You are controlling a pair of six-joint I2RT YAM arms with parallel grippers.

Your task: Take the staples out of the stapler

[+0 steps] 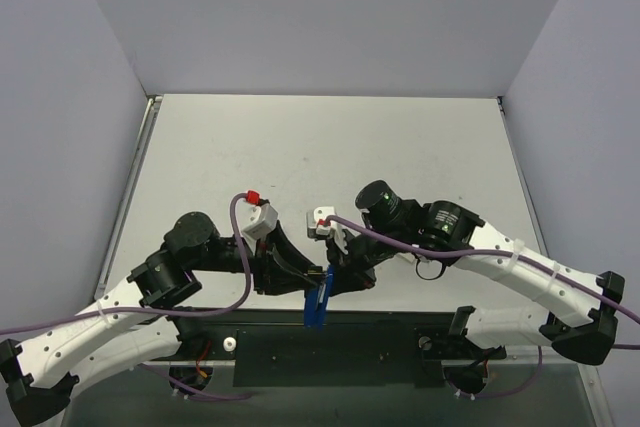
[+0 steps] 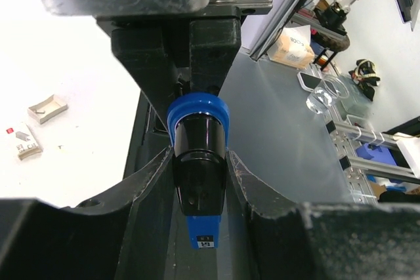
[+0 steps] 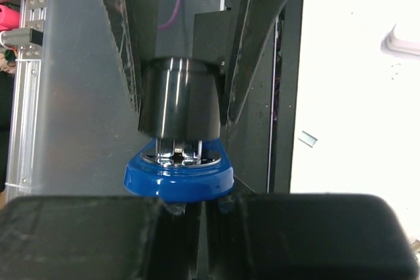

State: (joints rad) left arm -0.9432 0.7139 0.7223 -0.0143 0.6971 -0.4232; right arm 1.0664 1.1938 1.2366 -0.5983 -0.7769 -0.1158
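holding the stapler (image 1: 319, 304) clear of the counter (image 1: 330, 147), at its near edge, roughly upright above the dark base plate (image 1: 330, 352), between the left arm (image 1: 100, 322) and the right arm (image 1: 510, 267). pinching the black part of the body (image 2: 199, 168) across its flanks with the left jaws, part-spread and pressed on both sides in the left wrist view. meeting it from the opposite side with the right jaws, pressed together with no gap, tips right under the flared blue end (image 3: 178, 178). cannot tell whether merely touching that end or nipping some thin part of it.

showing bright metal (image 3: 178, 155) inside the blue end in the right wrist view; possibly the staple track or a strip, too small to tell.

judging progress: pick-up and 2-handed hold done; release of the track perhaps begun, not confirmed. no strip seen sliding out of the body. 1 small grey sliver (image 3: 307, 138) lying on the counter, possibly staples, not certain.

left to do, by this reckoning: drawing the track open, tipping out whatever strip remains, closing up and setting the stapler down.
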